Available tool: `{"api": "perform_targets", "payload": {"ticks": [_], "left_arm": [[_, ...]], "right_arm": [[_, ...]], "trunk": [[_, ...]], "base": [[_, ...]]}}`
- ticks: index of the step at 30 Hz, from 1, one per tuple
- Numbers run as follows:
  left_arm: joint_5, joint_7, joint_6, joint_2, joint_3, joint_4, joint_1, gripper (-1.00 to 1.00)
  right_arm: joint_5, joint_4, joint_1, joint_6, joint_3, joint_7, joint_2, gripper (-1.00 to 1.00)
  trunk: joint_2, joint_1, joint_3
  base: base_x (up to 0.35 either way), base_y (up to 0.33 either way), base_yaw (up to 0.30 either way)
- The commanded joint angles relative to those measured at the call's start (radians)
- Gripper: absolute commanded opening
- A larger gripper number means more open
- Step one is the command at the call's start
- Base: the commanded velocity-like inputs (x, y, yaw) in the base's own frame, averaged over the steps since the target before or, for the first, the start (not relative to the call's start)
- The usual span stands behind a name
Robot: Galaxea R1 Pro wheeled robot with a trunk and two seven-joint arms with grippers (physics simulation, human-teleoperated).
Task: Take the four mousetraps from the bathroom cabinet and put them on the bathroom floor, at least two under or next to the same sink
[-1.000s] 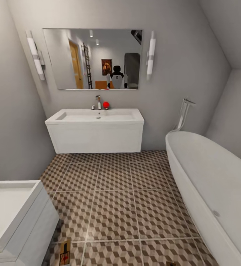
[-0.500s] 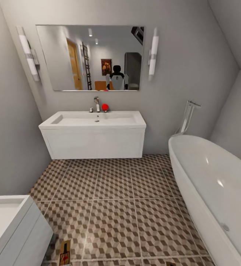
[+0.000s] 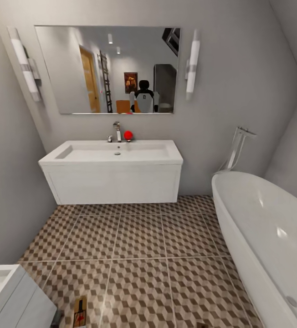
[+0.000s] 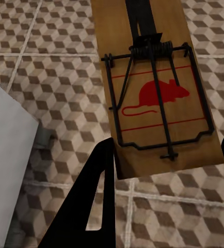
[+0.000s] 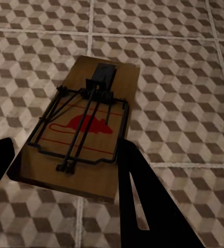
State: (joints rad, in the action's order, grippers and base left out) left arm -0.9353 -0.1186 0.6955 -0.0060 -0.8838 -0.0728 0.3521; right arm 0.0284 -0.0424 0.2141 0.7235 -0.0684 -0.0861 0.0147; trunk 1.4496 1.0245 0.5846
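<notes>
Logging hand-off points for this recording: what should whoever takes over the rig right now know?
Left end effector: shut on a mousetrap, held above the bathroom floor.
Right end effector: shut on a second mousetrap, also off the tiles.
Done: two traps in hand, robot facing the sink.
Left: set both under or beside that sink, then account for the other two.
</notes>
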Motion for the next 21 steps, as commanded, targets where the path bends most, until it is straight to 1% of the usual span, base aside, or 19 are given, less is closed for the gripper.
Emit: {"api": "perform_targets", "payload": {"ticks": [1, 21], "left_arm": [[0.01, -0.012, 0.002, 0.0, -0.004, -0.002, 0.001, -1.0], [0.01, -0.012, 0.002, 0.0, -0.004, -0.002, 0.001, -1.0]], "right_arm": [[0.002, 0.001, 0.001, 0.002, -0.007, -0.009, 0.0, -1.0], [0.003, 0.001, 0.001, 0.001, -0.007, -0.009, -0.002, -1.0]], "trunk": [[0.0, 0.001, 0.001], [0.0, 0.001, 0.001]], "base": [[0.322, 0.0, 0.0], [0.322, 0.0, 0.0]]}}
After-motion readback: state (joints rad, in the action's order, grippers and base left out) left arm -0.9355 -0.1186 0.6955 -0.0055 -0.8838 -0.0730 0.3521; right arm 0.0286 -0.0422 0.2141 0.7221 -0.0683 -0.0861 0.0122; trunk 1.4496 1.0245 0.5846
